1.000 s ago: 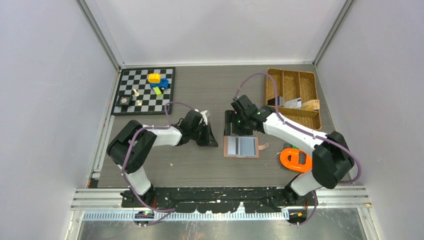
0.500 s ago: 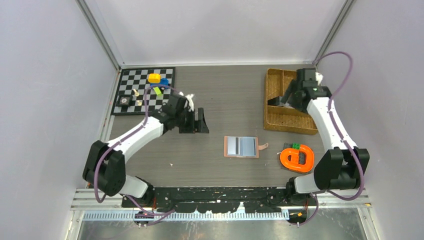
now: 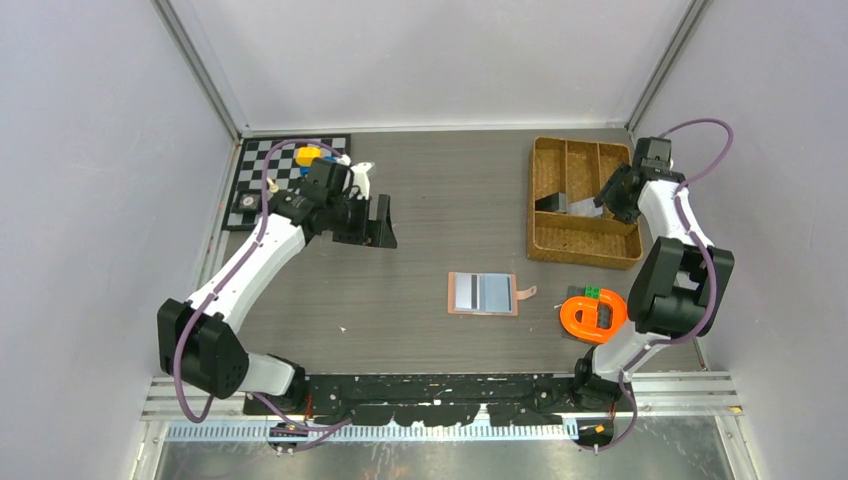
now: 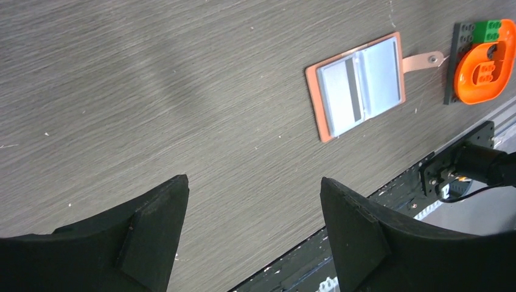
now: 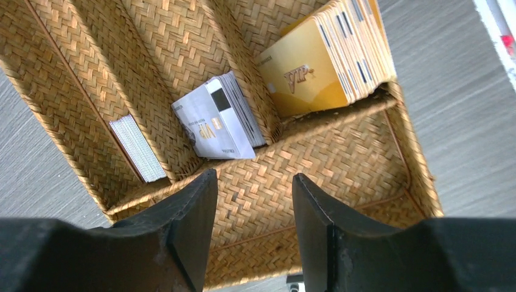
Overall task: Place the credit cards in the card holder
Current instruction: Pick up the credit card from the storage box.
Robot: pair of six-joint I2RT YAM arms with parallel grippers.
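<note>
Three stacks thin rectangular cards [image 5: 219,121], woven wicker tray [image 5: 316,158] compartments.

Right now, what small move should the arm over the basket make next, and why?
Probably lower the right gripper onto the silver card stack in the wicker tray and close on one card. Its jaws are open and empty, hovering just above that stack, and the card holder lies open on the table, ready for cards.
</note>
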